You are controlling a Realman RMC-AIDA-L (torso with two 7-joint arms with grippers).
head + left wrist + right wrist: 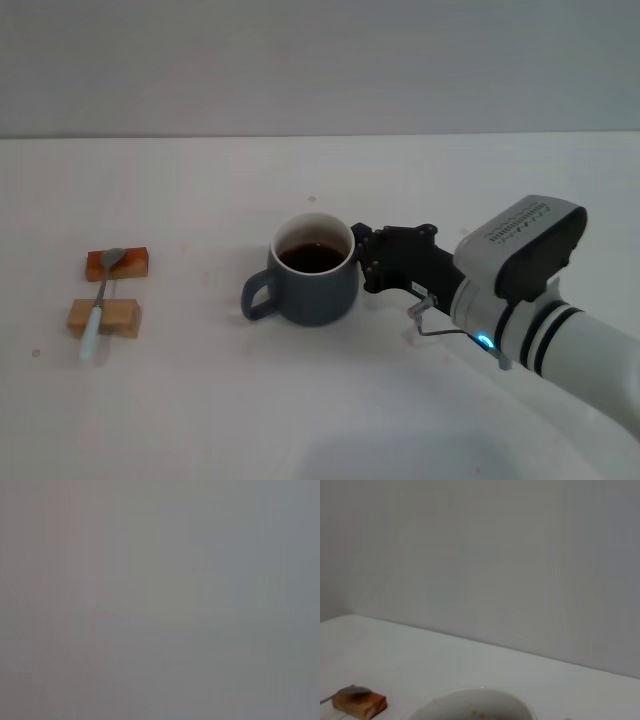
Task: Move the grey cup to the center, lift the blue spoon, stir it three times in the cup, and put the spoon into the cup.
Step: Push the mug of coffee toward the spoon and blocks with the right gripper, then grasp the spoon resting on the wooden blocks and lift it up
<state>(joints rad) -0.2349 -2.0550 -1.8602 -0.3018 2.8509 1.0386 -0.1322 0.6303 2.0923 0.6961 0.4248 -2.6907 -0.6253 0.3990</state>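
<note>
Bare lab setup, white table [300,420], blank wall [300,60]

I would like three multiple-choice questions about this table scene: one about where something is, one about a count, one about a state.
1. Where does the blue spoon lie?
A. Inside the grey cup
B. Across two small blocks on the robot's left
C. In the right gripper

2. How many small blocks hold up the spoon?
A. One
B. Two
C. Four

3. What is inside the grey cup?
A. Dark brown liquid
B. Nothing
C. The spoon

Answers:
1. B: the spoon rests across the orange block and the tan block, far from the cup.
2. B: only those two blocks show under it.
3. A: the white inside holds dark liquid and no spoon. The right gripper is at the side of the cup away from its handle.
</note>
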